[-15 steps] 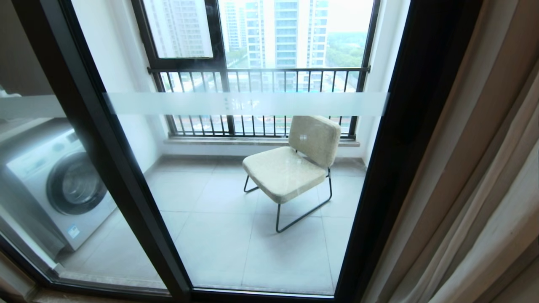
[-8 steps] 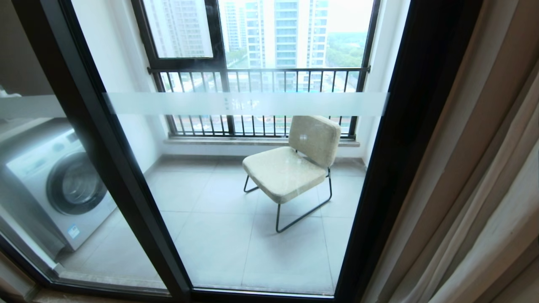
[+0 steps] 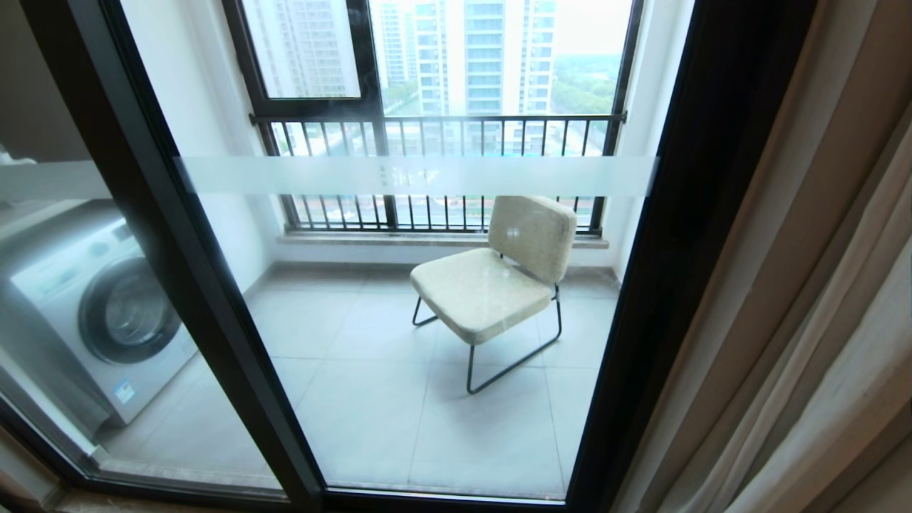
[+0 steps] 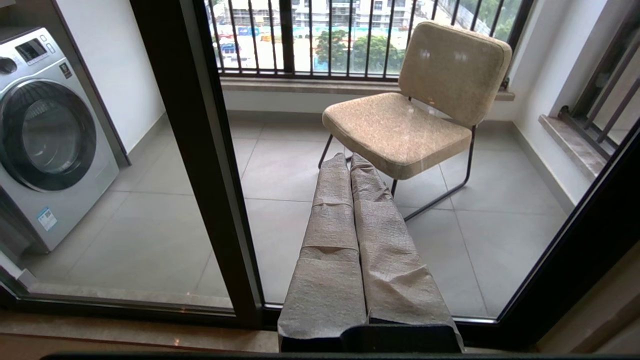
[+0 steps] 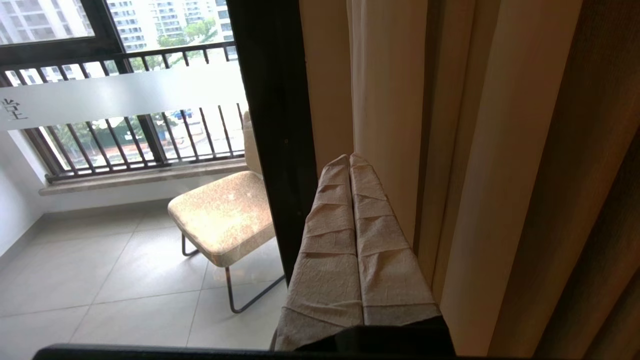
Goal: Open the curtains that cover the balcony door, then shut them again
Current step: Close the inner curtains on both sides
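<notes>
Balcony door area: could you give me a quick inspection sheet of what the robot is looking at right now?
Surface: grey tiled balcony floor behind the glass; nothing lying on it.
Job's things: curtains gathered at the right side; balcony door uncovered, its glass panels shut within black frames.
Clutter: nothing seen.
Grippers: left gripper shut, empty, pointing at the lower glass; right gripper shut, empty, pointing at the curtain edge beside the door frame. Neither shows in the head view.
Cables: nothing seen.
Surroundings: beige chair and washing machine on the balcony, railed window with tower blocks beyond.
</notes>
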Controlling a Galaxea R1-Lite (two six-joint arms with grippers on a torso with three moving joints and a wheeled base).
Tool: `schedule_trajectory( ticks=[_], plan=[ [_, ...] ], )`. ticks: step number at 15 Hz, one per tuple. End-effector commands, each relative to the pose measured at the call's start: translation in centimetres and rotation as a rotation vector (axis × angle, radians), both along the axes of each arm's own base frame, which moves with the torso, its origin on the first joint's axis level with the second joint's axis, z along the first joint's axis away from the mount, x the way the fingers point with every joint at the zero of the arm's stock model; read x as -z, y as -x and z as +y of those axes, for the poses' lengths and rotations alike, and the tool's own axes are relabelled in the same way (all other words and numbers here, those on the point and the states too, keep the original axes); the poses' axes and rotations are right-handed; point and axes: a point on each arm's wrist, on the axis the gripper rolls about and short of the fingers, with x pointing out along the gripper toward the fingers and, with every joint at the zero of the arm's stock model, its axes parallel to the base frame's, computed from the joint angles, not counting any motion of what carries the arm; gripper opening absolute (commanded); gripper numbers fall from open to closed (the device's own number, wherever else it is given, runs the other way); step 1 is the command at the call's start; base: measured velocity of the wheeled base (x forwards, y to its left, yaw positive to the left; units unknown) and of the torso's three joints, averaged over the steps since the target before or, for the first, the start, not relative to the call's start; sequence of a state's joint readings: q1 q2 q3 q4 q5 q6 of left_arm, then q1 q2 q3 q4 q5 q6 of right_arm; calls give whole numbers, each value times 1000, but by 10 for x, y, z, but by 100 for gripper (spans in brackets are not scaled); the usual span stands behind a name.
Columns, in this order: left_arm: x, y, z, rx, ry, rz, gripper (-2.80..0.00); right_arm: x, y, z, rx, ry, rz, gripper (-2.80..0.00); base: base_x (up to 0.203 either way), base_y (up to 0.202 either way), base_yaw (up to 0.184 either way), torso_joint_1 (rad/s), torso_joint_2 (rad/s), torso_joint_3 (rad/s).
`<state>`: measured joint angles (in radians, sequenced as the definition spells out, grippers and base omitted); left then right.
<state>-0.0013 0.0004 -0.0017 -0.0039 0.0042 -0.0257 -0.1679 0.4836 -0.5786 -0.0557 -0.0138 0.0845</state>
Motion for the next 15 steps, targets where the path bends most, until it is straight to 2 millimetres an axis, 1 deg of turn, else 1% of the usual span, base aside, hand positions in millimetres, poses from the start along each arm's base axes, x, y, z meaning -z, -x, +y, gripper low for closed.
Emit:
schedule_trajectory(
  ticks=[1,2,7,11,15],
  plan=[
    [0,0,0,0,0,-1,-280,-7,-13,-2,2,-7,31,-280,0,0,0,0,0,0],
    [0,0,0,0,0,-1,-280,-8,-16,-3,2,-8,32,0,0,0,0,0,0,0],
    [0,0,0,0,0,-1,-280,-12,-37,-6,2,-12,55,0,0,0,0,0,0,0],
    [0,0,0,0,0,-1,-280,-19,-65,-13,20,-11,46,0,0,0,0,0,0,0],
    [0,0,0,0,0,-1,-280,-31,-94,-20,37,-2,24,0,0,0,0,0,0,0]
  ],
)
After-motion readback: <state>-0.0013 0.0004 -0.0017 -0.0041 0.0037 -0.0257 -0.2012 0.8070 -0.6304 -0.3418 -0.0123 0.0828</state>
